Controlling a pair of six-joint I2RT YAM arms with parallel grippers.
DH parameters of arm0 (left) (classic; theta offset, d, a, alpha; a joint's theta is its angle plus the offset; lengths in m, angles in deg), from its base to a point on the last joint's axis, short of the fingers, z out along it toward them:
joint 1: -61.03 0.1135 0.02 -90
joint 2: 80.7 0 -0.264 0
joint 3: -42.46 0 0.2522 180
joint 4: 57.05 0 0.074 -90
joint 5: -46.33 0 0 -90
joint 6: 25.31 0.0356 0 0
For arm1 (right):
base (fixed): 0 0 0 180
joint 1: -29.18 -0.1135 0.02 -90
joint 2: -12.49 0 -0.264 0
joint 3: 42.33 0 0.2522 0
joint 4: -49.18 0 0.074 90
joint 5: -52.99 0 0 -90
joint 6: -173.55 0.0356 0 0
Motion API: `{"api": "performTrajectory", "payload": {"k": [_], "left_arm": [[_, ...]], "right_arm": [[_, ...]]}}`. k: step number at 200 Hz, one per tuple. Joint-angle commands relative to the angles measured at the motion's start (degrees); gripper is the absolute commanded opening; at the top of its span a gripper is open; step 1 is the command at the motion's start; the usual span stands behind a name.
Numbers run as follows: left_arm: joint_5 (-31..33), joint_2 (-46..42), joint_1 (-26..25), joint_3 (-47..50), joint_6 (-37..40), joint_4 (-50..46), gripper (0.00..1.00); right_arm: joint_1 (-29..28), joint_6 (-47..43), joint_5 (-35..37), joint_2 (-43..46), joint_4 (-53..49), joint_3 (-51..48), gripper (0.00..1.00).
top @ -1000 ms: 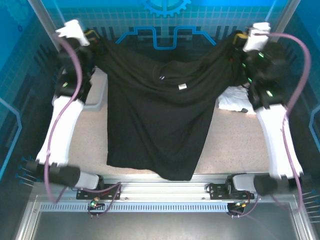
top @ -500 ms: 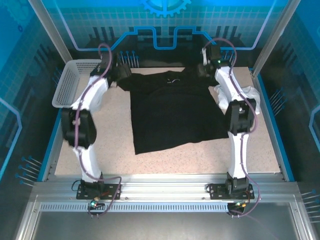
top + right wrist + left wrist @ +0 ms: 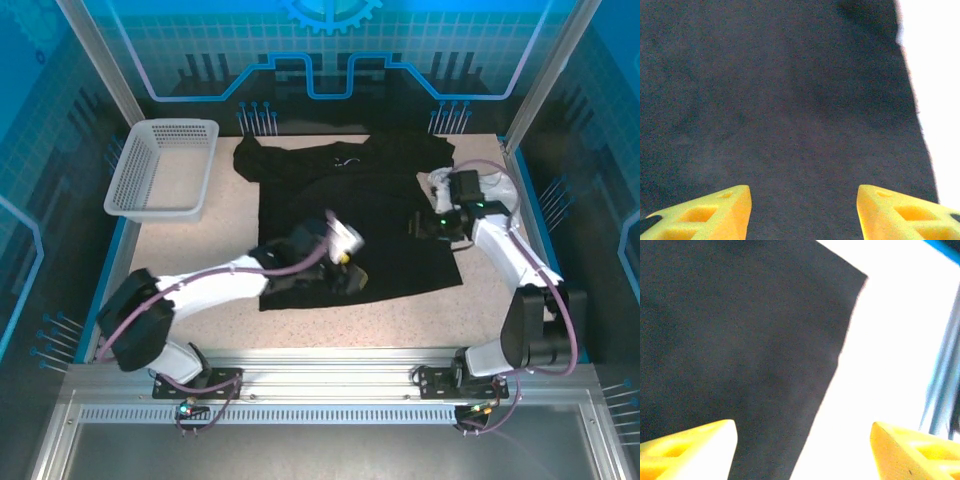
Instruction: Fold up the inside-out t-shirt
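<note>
With left claw (image 3: 802,435) and right claw (image 3: 803,195) both spread and empty over the shirt (image 3: 350,205), lower the left to the middle of the near hem and keep the right by the right edge.

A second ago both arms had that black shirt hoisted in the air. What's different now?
Both arms let the t-shirt go: it now lies spread flat on the table, collar at the far side. The left gripper has pulled back over its near hem, the right gripper over its right edge, both open. The basket and the white garment stayed put.
</note>
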Motion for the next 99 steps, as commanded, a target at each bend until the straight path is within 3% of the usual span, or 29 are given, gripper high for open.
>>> {"api": "performTrajectory", "payload": {"k": [1, 30, 74, 99], "left_arm": [[0.91, 7.78, -2.82, -4.71, 16.18, -4.53, 0.67], [-0.07, 16.02, -3.7, -10.12, 19.24, -9.09, 0.56], [2.08, 22.54, -3.71, -12.95, 21.9, -10.07, 0.51], [1.99, 24.08, -3.62, -13.26, 21.76, -10.13, 0.29]], "right_arm": [[2.53, 2.83, -6.06, 6.05, 3.97, -2.13, 0.59], [2.92, 2.37, -5.65, 7.75, 3.19, -4.1, 0.59], [3.27, 2.44, -5.79, 8.88, 3.63, -5.07, 0.59], [3.26, 2.48, -6.07, 8.76, 3.54, -5.17, 0.59]]}}
